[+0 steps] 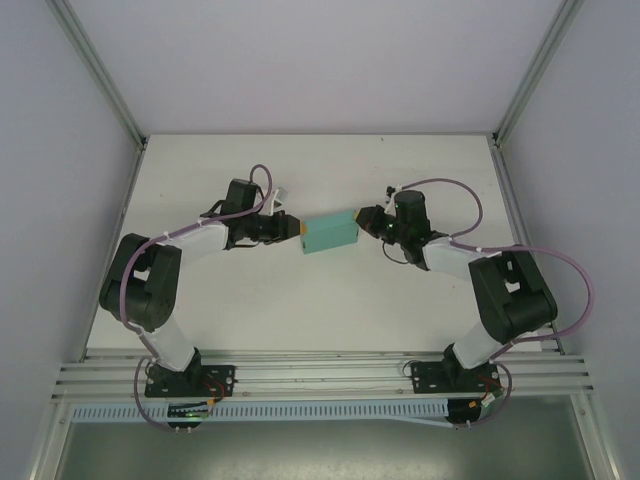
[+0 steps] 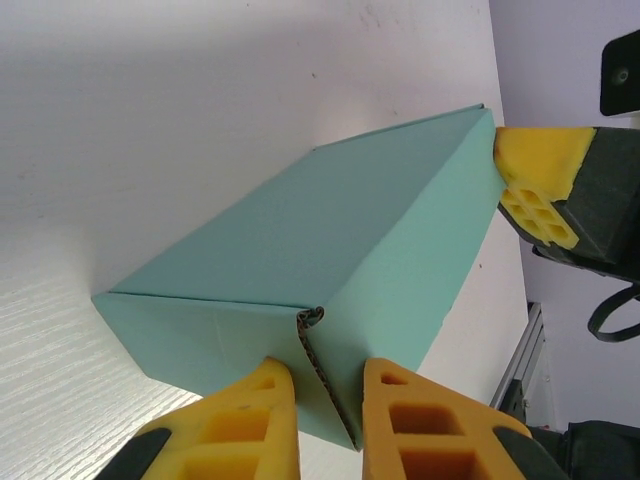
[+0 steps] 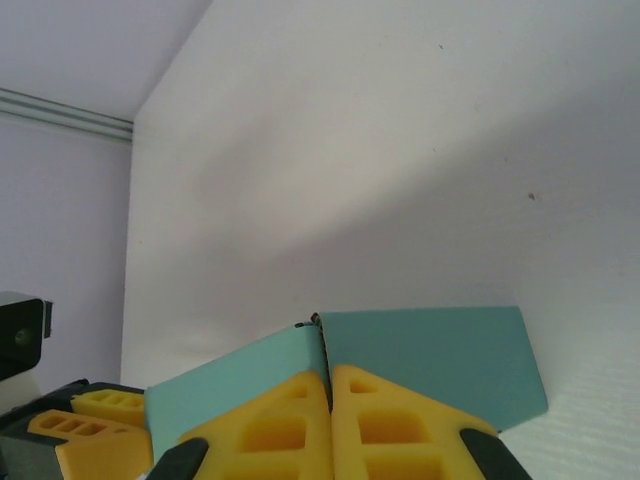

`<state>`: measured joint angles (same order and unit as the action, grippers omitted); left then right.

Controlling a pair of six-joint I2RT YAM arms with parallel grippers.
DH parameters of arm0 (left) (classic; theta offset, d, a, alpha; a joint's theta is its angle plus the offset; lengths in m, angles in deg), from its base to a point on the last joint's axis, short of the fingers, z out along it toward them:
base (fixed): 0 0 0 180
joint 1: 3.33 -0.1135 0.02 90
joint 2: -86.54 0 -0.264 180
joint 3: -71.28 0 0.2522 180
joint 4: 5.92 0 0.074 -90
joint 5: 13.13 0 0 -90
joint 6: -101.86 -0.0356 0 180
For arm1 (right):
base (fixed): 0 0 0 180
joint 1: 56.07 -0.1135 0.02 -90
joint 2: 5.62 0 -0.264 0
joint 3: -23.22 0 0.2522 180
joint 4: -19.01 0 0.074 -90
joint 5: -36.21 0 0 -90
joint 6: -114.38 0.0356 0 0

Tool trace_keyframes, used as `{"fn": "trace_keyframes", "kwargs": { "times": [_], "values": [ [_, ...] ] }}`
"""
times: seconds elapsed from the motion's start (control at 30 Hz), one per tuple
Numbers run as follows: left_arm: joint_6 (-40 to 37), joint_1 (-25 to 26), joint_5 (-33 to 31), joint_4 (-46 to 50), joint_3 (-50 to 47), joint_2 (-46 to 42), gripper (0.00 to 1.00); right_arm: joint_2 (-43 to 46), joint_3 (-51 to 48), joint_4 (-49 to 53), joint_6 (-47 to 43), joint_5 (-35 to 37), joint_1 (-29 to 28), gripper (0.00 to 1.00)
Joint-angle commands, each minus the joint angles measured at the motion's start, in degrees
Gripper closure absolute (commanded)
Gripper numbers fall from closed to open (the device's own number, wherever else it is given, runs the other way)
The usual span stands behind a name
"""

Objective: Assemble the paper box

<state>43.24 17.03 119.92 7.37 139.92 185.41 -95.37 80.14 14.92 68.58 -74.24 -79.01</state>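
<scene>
"Where's the box (image 1: pixel 328 234)?"

"Centre of the frame, between both arms, over the white counter (image 1: pixel 300 300). The left fingers (image 2: pixel 430 405) pinch the raw card edge at one end. The right fingers (image 3: pixel 350 400) are squeezed nearly together on the other end's edge."

"Why both?"

"Probably to steady it for closing."
</scene>
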Motion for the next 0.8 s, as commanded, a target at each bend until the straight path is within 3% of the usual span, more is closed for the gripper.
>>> {"fn": "trace_keyframes", "kwargs": {
  "times": [0.0, 0.13, 0.23, 0.37, 0.53, 0.6, 0.63, 0.7, 0.77],
  "values": [
    [-2.1, 0.3, -10.7, 14.2, -4.0, 4.6, 0.99, -1.4, -1.9, 27.2, -1.3, 5.0, -0.3, 0.91],
    [-3.3, 0.4, -11.3, 15.2, -0.4, 2.3, 0.89, 1.0, 3.2, 29.0, -4.4, 6.5, -1.7, 0.81],
    [-4.0, 0.4, -10.8, 15.7, 3.3, 1.2, 0.74, 0.9, 8.1, 30.5, -6.5, 7.1, -2.6, 0.75],
    [-5.4, 0.4, -8.6, 17.2, 8.4, 1.0, 0.64, 0.7, 13.4, 32.9, -8.4, 8.6, -3.2, 0.68],
    [-7.7, 0.4, -9.4, 19.7, 12.8, -0.6, 0.3, 1.7, 17.7, 34.8, -11.7, 8.9, -3.3, 0.55],
    [-8.5, 0.4, -10.0, 21.0, 14.4, -2.5, 0.17, 2.2, 19.0, 35.1, -14.2, 8.0, -3.3, 0.46],
    [-9.1, 0.4, -10.3, 21.5, 15.2, -3.2, 0.02, 2.5, 19.8, 35.1, -16.1, 7.5, -3.3, 0.38],
    [-9.9, 0.4, -13.3, 23.1, 16.5, -4.8, 0.01, 3.2, 20.6, 33.6, -24.2, 4.0, -3.4, 0.27],
    [-10.3, 0.3, -19.3, 24.8, 17.2, -6.7, 0.01, 3.7, 21.3, 32.9, -38.5, -0.6, -4.2, 0.11]
  ]
}}
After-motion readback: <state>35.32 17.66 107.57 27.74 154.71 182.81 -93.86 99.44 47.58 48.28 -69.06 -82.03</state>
